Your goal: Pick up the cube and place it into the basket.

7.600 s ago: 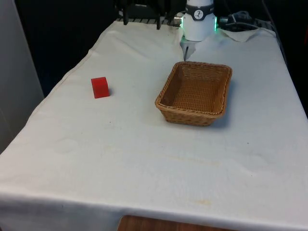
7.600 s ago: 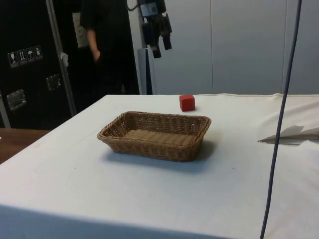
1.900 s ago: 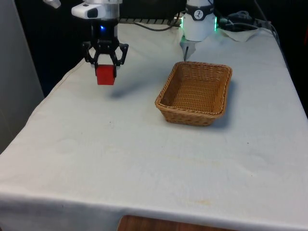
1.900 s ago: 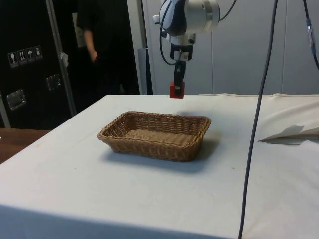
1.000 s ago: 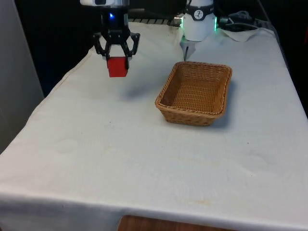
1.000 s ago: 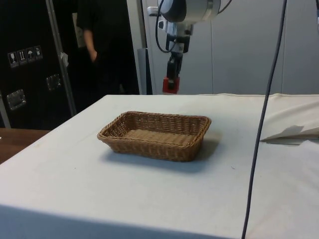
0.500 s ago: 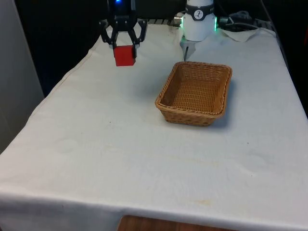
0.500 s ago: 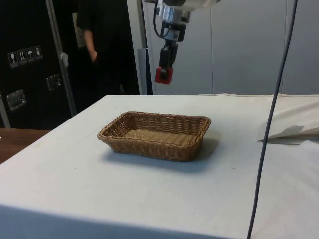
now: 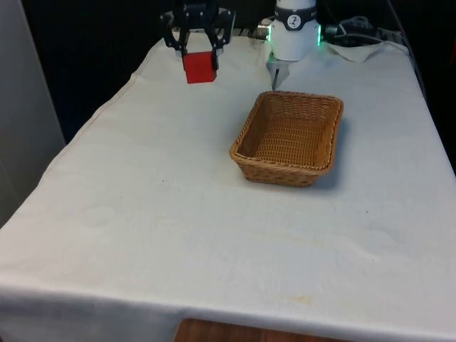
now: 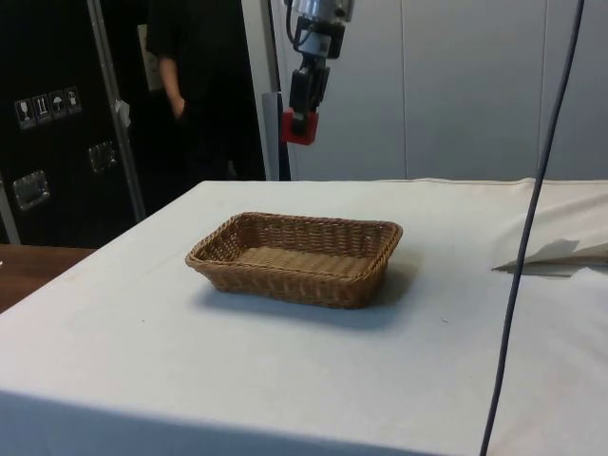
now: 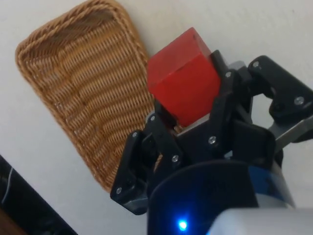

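Observation:
The red cube hangs high above the table, clamped between the black fingers of my gripper, which is shut on it. It is off to the front view's left of the wicker basket and farther back. In the side view the red cube and the gripper hover well above the far rim of the basket. The wrist view has the red cube held in the gripper, with the empty basket below and to one side.
A person in dark clothes stands behind the table in the side view. A cable hangs down near the camera there. Crumpled white cloth lies beyond the basket on that side.
My gripper has carried the cube upward and toward the front view's right, closer to the basket, after grasping it on the table.

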Available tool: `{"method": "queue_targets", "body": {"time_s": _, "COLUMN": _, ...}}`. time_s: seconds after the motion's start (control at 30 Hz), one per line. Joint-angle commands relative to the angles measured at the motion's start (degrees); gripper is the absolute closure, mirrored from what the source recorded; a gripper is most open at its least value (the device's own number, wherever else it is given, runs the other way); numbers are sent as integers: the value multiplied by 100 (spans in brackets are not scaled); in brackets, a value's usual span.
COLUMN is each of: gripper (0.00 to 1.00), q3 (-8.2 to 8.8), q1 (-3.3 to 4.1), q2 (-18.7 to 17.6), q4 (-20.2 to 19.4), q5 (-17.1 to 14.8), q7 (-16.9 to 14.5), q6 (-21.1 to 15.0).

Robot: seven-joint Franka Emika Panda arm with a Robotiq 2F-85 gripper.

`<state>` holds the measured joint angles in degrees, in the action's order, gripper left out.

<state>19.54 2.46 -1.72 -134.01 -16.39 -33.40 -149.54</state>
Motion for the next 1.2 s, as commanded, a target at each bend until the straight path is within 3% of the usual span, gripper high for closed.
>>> {"method": "queue_targets", "body": {"time_s": 0.0, "gripper": 98, "q3": -6, "q1": 17, "q2": 17, "q4": -23, "q5": 172, "q7": 189, "q6": 0}}
{"method": "queue_targets", "body": {"time_s": 0.07, "gripper": 98, "q3": -63, "q1": 11, "q2": 57, "q4": -34, "q5": 223, "q7": 281, "q6": 34}}
{"method": "queue_targets", "body": {"time_s": 0.1, "gripper": 98, "q3": -86, "q1": 0, "q2": 63, "q4": -11, "q5": 80, "q7": 155, "q6": 52}}
{"method": "queue_targets", "body": {"time_s": 0.13, "gripper": 98, "q3": -92, "q1": 11, "q2": 80, "q4": -40, "q5": 252, "q7": 332, "q6": 52}}
{"method": "queue_targets", "body": {"time_s": 0.33, "gripper": 98, "q3": -321, "q1": 11, "q2": 189, "q4": -63, "q5": 424, "q7": 647, "q6": 172}}
{"method": "queue_targets", "body": {"time_s": 0.37, "gripper": 98, "q3": -315, "q1": 0, "q2": 166, "q4": -40, "q5": 252, "q7": 476, "q6": 160}}
{"method": "queue_targets", "body": {"time_s": 0.4, "gripper": 98, "q3": -350, "q1": 11, "q2": 206, "q4": -69, "q5": 447, "q7": 693, "q6": 195}}
{"method": "queue_targets", "body": {"time_s": 0.5, "gripper": 98, "q3": -487, "q1": 11, "q2": 264, "q4": -74, "q5": 527, "q7": 871, "q6": 269}}
{"method": "queue_targets", "body": {"time_s": 0.6, "gripper": 98, "q3": -584, "q1": 11, "q2": 298, "q4": -74, "q5": 573, "q7": 985, "q6": 321}}
{"method": "queue_targets", "body": {"time_s": 0.63, "gripper": 98, "q3": -584, "q1": 6, "q2": 281, "q4": -52, "q5": 407, "q7": 825, "q6": 309}}
{"method": "queue_targets", "body": {"time_s": 0.67, "gripper": 98, "q3": -619, "q1": 11, "q2": 309, "q4": -74, "q5": 590, "q7": 1026, "q6": 338}}
{"method": "queue_targets", "body": {"time_s": 0.9, "gripper": 98, "q3": -882, "q1": 11, "q2": 344, "q4": -86, "q5": 728, "q7": 1346, "q6": 418}}
{"method": "queue_targets", "body": {"time_s": 0.93, "gripper": 98, "q3": -888, "q1": 6, "q2": 332, "q4": -57, "q5": 567, "q7": 1197, "q6": 430}}
{"method": "queue_targets", "body": {"time_s": 1.0, "gripper": 98, "q3": -991, "q1": 11, "q2": 327, "q4": -103, "q5": 773, "q7": 1455, "q6": 395}}
{"method": "queue_targets", "body": {"time_s": 1.17, "gripper": 98, "q3": -1169, "q1": 17, "q2": 281, "q4": -160, "q5": 865, "q7": 1650, "q6": 332}}
